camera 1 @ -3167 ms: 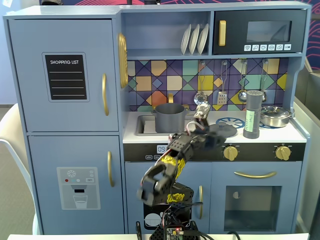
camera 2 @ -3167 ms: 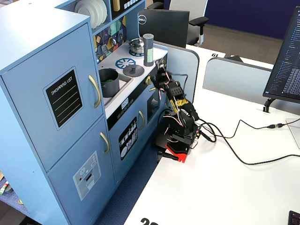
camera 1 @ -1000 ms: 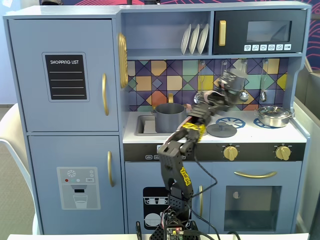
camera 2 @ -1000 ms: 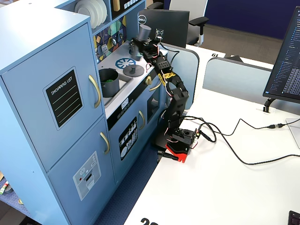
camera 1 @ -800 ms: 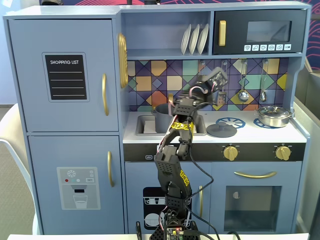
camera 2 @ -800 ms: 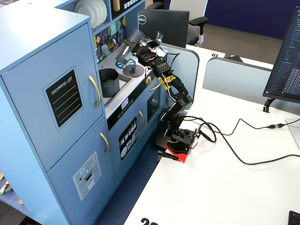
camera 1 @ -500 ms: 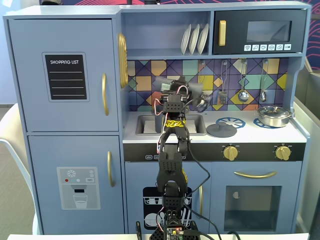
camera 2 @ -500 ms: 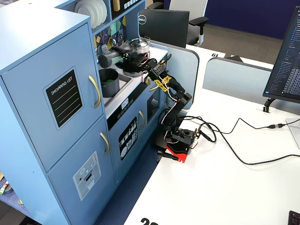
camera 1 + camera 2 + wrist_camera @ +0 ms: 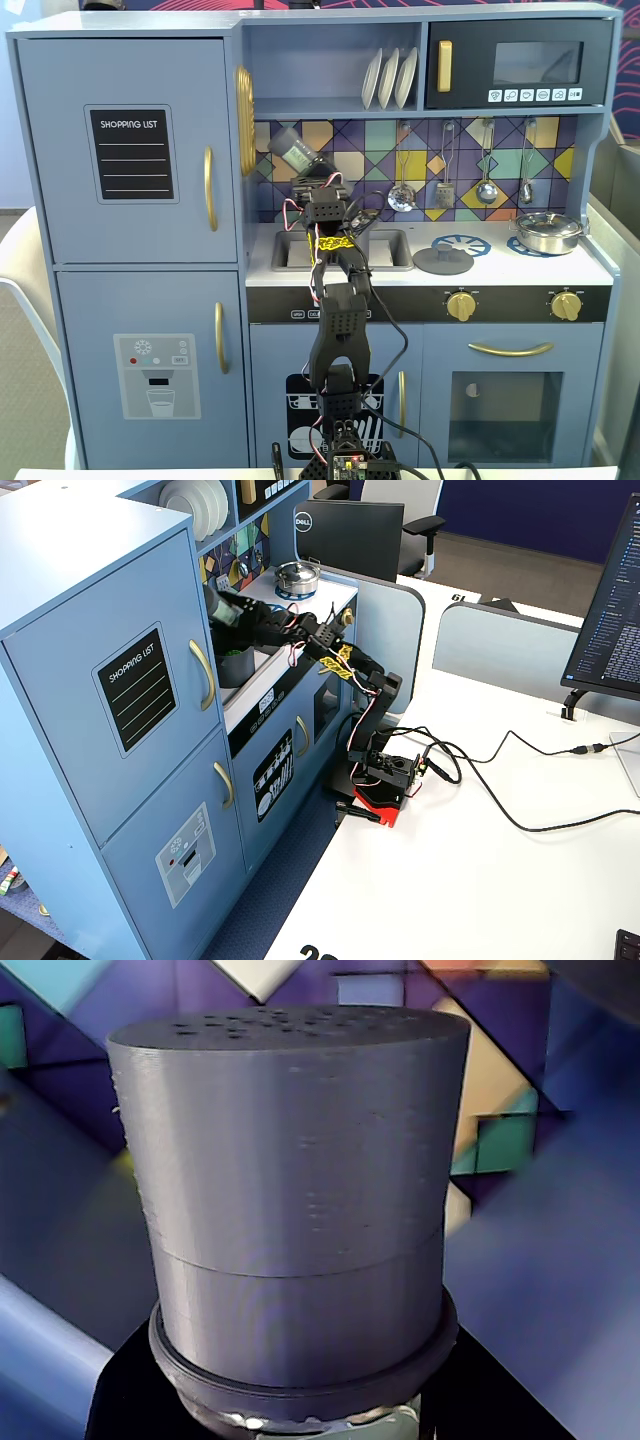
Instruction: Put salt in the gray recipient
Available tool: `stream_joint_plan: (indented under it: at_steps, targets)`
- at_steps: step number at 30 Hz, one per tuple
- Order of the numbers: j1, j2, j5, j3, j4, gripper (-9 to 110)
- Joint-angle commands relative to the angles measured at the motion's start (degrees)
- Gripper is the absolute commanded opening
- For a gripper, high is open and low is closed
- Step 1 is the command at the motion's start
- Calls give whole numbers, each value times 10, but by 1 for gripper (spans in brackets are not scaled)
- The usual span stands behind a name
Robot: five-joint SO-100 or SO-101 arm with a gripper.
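The arm (image 9: 335, 330) reached up from the table edge to the toy kitchen (image 9: 130, 300) counter, and the gripper (image 9: 312, 183) was clamped on the salt (image 9: 293, 152), holding it in the air, tilted with the base pointing up and to the left in a fixed view. In the wrist view the salt's cap (image 9: 290, 1160) filled almost everything, small holes showing on its top face, with the coloured backsplash (image 9: 500, 1090) blurred behind it. From the side fixed view, the salt (image 9: 222, 608) sat above the sink area, right over the pot (image 9: 236, 666), which peeked out below the gripper (image 9: 262, 628); in the front fixed view the pot was hidden behind the arm. The flat lid (image 9: 443, 261) lay on the counter to the right of the sink, and the steel pan (image 9: 546, 231) stood at the far right on the counter. Three plates (image 9: 390, 78) stood upright on the shelf above.
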Motion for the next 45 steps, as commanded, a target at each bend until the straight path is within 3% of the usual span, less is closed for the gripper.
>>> stream_joint_plan:
  at_steps: [1, 4, 8, 10, 18, 20, 25, 30, 34, 36, 40, 45]
  targets:
    - [12, -42, 49, -132, 148, 0]
    - [5, -49, 49, -125, 149, 0]
    - [-10, -7, -3, -33, -45, 0]
    - [-18, -7, -23, -42, -78, 0]
    - [-1, -83, 26, -200, 198, 0]
    - [-4, -68, 14, -161, 166, 0]
    - [-33, -4, -91, -30, -103, 0]
    - [-15, -76, -42, -184, 64, 0]
    - [15, -88, -5, -192, 167, 0]
    - [17, -76, -17, -158, 148, 0]
    - [7, -24, -91, -46, -51, 0]
    - [33, -58, -229, -132, -14, 0]
